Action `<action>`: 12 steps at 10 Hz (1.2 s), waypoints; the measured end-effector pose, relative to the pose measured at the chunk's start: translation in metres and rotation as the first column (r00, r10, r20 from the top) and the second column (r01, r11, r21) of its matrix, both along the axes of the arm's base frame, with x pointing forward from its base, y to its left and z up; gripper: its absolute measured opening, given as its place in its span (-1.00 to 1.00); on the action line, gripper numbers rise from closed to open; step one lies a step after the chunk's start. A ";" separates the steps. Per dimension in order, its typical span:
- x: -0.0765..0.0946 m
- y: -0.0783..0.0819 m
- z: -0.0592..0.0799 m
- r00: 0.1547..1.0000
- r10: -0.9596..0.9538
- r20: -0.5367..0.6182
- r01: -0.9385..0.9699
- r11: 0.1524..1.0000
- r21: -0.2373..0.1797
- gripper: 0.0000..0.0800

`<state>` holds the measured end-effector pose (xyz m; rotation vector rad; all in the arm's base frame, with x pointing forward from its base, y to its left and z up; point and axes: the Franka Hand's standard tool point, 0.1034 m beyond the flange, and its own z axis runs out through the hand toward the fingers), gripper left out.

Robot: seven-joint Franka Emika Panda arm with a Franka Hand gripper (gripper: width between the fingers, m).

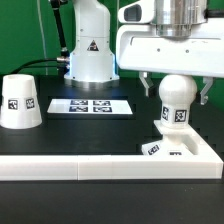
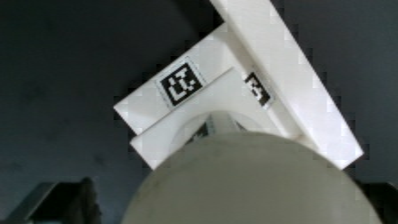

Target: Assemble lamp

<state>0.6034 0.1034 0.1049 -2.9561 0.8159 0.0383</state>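
Note:
The white ball bulb stands upright on the flat square base, which lies in the corner of the wall at the exterior view's right. My gripper is straight above it, open, one finger on each side of the ball and apart from it. The truncated-cone shade stands alone at the exterior view's left. In the wrist view the bulb fills the near part, with the tagged base beyond it and a dark finger on each side of it.
The long white L-shaped wall runs along the front and turns up the exterior view's right; it also shows in the wrist view. The marker board lies mid-table. The robot's base stands behind it.

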 end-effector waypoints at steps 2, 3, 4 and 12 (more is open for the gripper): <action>0.002 0.012 0.007 0.963 0.262 0.060 -0.261 0.965 -0.022 0.75; 0.002 0.010 0.007 0.919 0.387 0.069 -0.386 0.922 -0.033 0.75; 0.003 0.009 0.008 0.872 0.484 0.075 -0.482 0.875 -0.041 0.75; 0.004 0.003 0.006 0.477 0.877 0.061 -0.871 0.481 -0.104 0.75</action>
